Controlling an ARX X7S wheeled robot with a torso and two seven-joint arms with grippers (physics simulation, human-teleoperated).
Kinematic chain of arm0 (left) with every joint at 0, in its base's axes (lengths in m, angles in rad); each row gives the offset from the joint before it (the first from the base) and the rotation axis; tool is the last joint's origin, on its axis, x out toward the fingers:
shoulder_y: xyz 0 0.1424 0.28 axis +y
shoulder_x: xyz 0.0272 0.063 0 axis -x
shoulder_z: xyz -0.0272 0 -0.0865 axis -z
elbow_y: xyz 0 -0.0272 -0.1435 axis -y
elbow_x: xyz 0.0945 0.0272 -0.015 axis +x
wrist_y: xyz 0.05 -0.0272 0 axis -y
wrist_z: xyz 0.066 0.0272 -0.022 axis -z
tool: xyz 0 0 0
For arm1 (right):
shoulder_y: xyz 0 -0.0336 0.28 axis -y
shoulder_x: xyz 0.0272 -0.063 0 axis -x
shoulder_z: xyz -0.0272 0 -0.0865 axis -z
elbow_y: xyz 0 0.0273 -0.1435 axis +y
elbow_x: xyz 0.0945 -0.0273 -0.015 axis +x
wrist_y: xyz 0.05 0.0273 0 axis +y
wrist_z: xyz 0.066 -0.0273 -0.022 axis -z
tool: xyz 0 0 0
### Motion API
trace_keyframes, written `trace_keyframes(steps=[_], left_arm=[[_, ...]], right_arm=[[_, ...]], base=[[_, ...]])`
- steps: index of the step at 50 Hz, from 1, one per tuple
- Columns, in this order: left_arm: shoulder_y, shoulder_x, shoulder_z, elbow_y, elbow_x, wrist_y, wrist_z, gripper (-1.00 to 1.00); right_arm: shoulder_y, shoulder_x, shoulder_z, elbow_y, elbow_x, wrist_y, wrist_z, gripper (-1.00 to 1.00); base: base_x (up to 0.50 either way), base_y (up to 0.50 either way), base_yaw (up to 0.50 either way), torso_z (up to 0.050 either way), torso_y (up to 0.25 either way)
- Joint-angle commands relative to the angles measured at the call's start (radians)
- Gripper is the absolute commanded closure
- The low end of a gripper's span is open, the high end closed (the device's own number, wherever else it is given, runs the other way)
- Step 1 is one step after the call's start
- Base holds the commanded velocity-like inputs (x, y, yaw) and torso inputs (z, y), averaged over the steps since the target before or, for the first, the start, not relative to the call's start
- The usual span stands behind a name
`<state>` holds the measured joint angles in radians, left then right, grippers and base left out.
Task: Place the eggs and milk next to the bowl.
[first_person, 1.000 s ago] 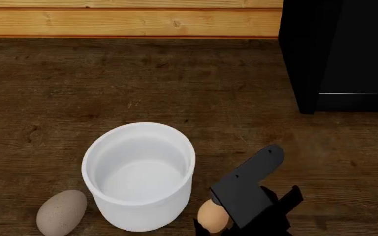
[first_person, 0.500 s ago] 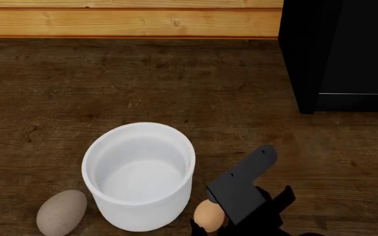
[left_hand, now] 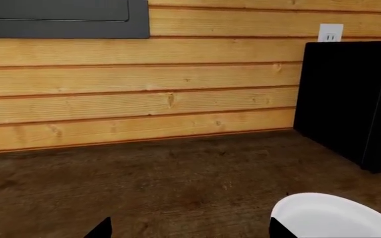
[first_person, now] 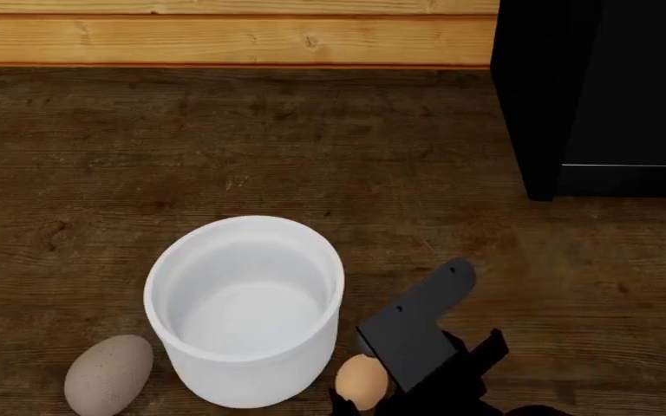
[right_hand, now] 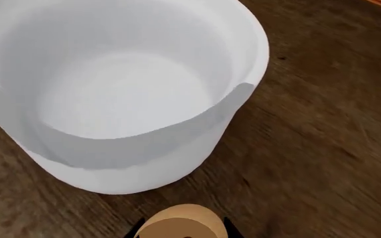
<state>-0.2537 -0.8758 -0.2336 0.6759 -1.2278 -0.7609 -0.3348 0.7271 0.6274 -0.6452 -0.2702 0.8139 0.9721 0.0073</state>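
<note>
Slid left toward the bowl since a second ago: the right gripper (first_person: 368, 394), with the small orange egg (first_person: 361, 380) between its tips. Sat a bit lower and a bit more to the left in the head view than before. Closed on that egg, with dark fingers (right_hand: 229, 229) pressed at both sides of it in the right wrist view (right_hand: 180, 224). Gone from the head view too: the dark bit of the left arm seen at 9 o'clock a second ago.

Lay on the brown wooden table (first_person: 310, 147) at about 7 o'clock from the white bowl (first_person: 244, 305): the big pale speckled egg (first_person: 108, 373), just beside the bowl's wall, same spot as before. Hung at about 4 o'clock from the bowl: the orange egg, close to the wall but apart from it.

Stood upright near the front of the table: the bowl, deep and plain, same place as before. Held nothing inside; only a bare white bottom seen in the right wrist view (right_hand: 121, 94).

Showed only two dark tips at the picture's edge in the left wrist view: the left gripper (left_hand: 190, 230), spread wide, with nothing between the tips. Peeked in beside one tip: the bowl's rim (left_hand: 333, 213).

Stood farther back at 2 o'clock: a big black box (first_person: 599, 95). Ran along the far side: a wooden plank wall (first_person: 229, 35), with a white outlet (left_hand: 330, 32) and a dark grey panel (left_hand: 63, 19) on it.

No milk carton in any view.
</note>
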Motion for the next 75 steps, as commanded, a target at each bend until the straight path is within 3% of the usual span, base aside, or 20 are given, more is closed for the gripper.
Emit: trace_keyframes(steps=[1, 21, 22, 40, 75], left_arm=[[0.013, 0.011, -0.034, -0.001, 0.007, -0.001, 0.022, -1.00], [0.034, 0.009, -0.042, 0.000, 0.015, 0.007, 0.028, -1.00], [0.032, 0.010, -0.040, -0.001, 0.016, 0.007, 0.028, -1.00], [0.028, 0.009, -0.033, -0.003, 0.016, 0.007, 0.022, -1.00], [-0.020, 0.007, -0.002, -0.003, -0.001, 0.000, 0.010, -1.00]], right_arm=[[-0.004, -0.030, 0.002, 0.029, -0.047, -0.014, -0.045, 1.00], [-0.013, -0.034, -0.018, 0.058, -0.057, -0.032, -0.061, 1.00], [-0.014, -0.031, -0.021, 0.056, -0.057, -0.030, -0.064, -1.00], [-0.007, -0.020, -0.026, 0.037, -0.045, -0.013, -0.063, -1.00], [0.028, 0.059, 0.115, -0.176, 0.127, 0.116, 0.050, -1.00]], base=[[0.00, 0.00, 0.00, 0.000, 0.000], [0.00, 0.00, 0.00, 0.000, 0.000], [0.00, 0.00, 0.00, 0.000, 0.000], [0.00, 0.00, 0.00, 0.000, 0.000], [0.00, 0.00, 0.00, 0.000, 0.000]])
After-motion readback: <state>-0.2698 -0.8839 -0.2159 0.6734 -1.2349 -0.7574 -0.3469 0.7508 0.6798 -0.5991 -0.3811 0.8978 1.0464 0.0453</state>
